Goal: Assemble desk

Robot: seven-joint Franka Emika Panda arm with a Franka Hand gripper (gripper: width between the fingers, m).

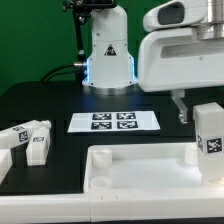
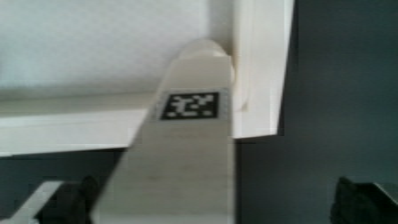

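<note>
Top (image 1: 128, 153) lies flat on the black table (image 1: 40, 100), rim up, at the near edge of the exterior view. One leg (image 1: 209, 132) stands upright on the top, at its corner on the exterior view's right, and a tag (image 1: 212, 144) on the leg's side faces that camera. The wrist view looks down the length of this leg: its far end meets the top just inside the rim, close to a corner, and a tag shows on the face turned toward the wrist camera. Cannot tell from either view whether the leg is fully seated in the top. Gripper (image 2: 217, 204) sits above the leg, over the same corner of the top. Jaws stand wide apart. Both fingertips (image 2: 68, 201) show in the wrist view, one on each side of the leg, with a dark gap between each and the leg. Nothing is gripped. Loose legs (image 1: 36, 141) lie on the table well apart from the top, off its end on the exterior view's left, tags showing. There are at least two; the exact count is unclear because they overlap. Marker board (image 1: 114, 122) lies flat just beyond the top's far edge, between the top and the robot base (image 1: 108, 60).
</note>
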